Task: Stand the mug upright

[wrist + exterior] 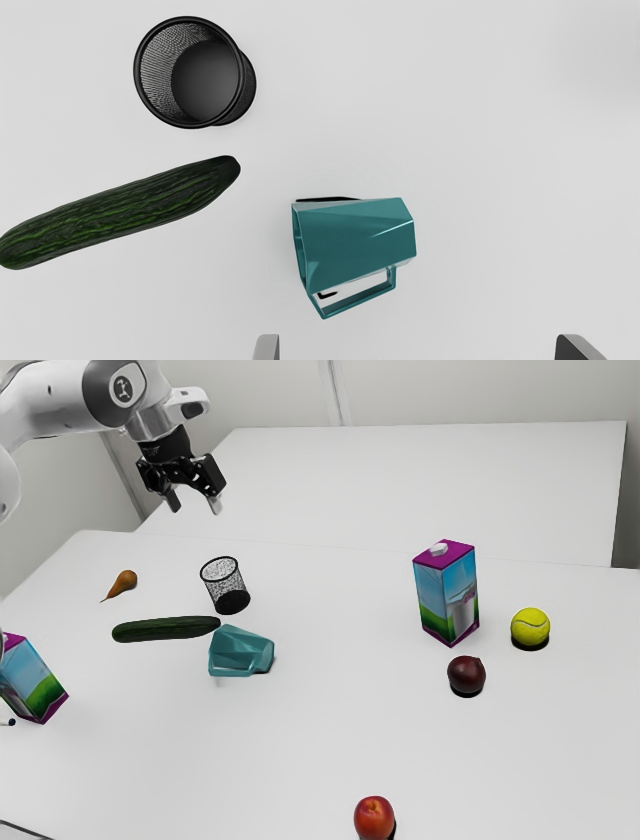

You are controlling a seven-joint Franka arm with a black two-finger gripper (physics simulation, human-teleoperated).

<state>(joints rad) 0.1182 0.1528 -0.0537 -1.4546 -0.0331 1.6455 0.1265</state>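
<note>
"Is the mug (pixel 240 651) standing?"

"No. It lies on its side on the tabletop (pixel 250 760), left of centre in the exterior view. Its mouth (pixel 299 242) faces roughly toward that view's left, on the side where the cucumber (pixel 165 628) lies."

"Anything crowding it?"

"The near end of the cucumber is just beside it, and the black mesh cup (pixel 225 585) stands a little farther up the frame. The mug's handle (pixel 357 300) sticks out from its flank, on the side nearer the fingers (pixel 267 348) in the wrist view."

"And the pincer (pixel 195 507)?"

"Upper left of the exterior view, raised well above the tabletop. Its fingers are spread wide, with nothing between them, so it has hold of nothing."

"Then how much of the job is done?"

"Going by how the mug lies, I'd say the result isn't there: no part of the uprighting shows in its pose. What's left, as I judge it, is to get a grip on the mug, turn it until the mouth points up, rest its base flat and let go. Whether anyone has tried already, I can't tell from this."
</note>
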